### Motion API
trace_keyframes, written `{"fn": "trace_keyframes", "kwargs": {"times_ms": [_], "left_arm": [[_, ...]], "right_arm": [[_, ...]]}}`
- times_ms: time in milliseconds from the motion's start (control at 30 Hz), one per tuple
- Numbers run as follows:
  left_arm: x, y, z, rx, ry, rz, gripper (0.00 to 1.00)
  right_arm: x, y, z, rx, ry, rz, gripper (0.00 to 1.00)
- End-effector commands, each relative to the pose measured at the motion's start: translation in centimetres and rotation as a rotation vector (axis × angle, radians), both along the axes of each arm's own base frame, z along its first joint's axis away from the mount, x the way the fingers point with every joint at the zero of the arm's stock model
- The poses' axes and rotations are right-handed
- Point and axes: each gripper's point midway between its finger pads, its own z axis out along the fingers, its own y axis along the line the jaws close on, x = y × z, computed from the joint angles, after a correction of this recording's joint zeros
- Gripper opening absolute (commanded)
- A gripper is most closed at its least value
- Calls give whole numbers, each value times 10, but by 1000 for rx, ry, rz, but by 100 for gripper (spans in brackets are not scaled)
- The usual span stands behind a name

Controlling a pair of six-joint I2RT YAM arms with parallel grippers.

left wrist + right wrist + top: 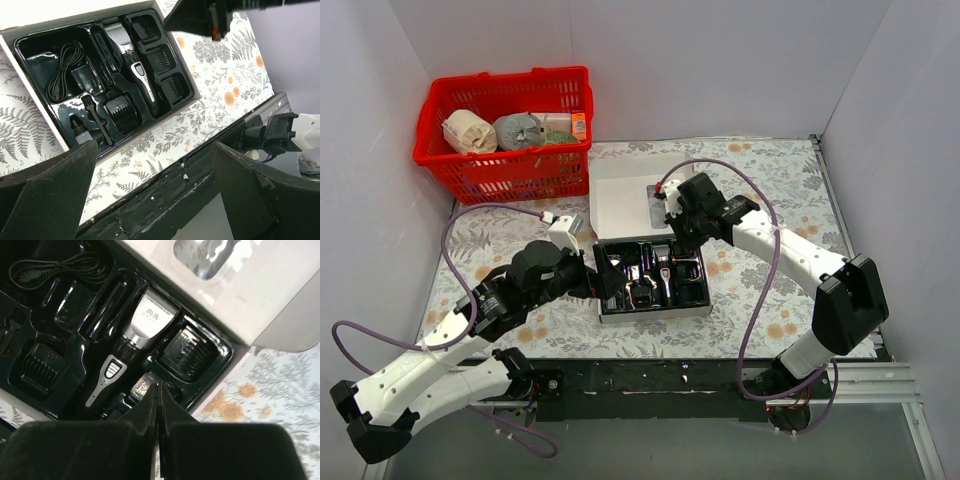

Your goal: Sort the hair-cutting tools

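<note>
Kit box [655, 314] at table centre, lid [620, 200] open toward 12 o'clock. Red basket [505, 165] at 11 o'clock, right beside the open lid.

- Hair clipper [132, 340] lies in the middle slot of the black tray [22, 50].
- In the left wrist view, three comb attachments [162, 57] sit in a column at the clipper's 3 o'clock.
- A fourth comb [120, 111] is at its 6 to 7 o'clock, and the cord [62, 70] is coiled at 9 o'clock.
- Left gripper [154, 146] hovers off the tray's 9 o'clock edge, fingers spread wide, nothing between them.
- Right gripper [156, 387] hangs over the tray's 1 o'clock corner, fingers pressed together, empty.

Judgement: every piece looks seated, so sorting is at or near its end. The next move probably calls for checking each recess, then clearing both arms so the lid can swing down.
</note>
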Motion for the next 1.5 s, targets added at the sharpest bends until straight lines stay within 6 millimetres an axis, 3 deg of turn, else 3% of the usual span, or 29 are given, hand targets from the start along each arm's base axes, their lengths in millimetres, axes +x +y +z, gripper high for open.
{"fn": "trace_keyframes", "kwargs": {"times_ms": [0,267,800,1100,1200,1333,1367,1467], "left_arm": [[3,9,15,-24,-6,66,98],[2,13,6,-31,36,108,98],[6,14,2,-1,42,122,98],[8,15,4,2,29,128,98],[10,13,-2,16,33,122,98],[19,15,9,28,1,155,98],[22,15,20,17,-17,167,98],[32,16,28,42,-32,203,98]], "right_arm": [[0,7,-12,113,65,-216,1],[0,-16,-45,22,77,-348,1],[29,-11,-62,-2,17,-385,1],[30,-14,-76,-32,30,-389,1],[30,-13,-67,-15,19,-388,1],[29,-15,-38,15,-18,-381,1],[29,-16,-26,28,-39,-380,1],[28,-19,4,58,-86,-375,1]]}}
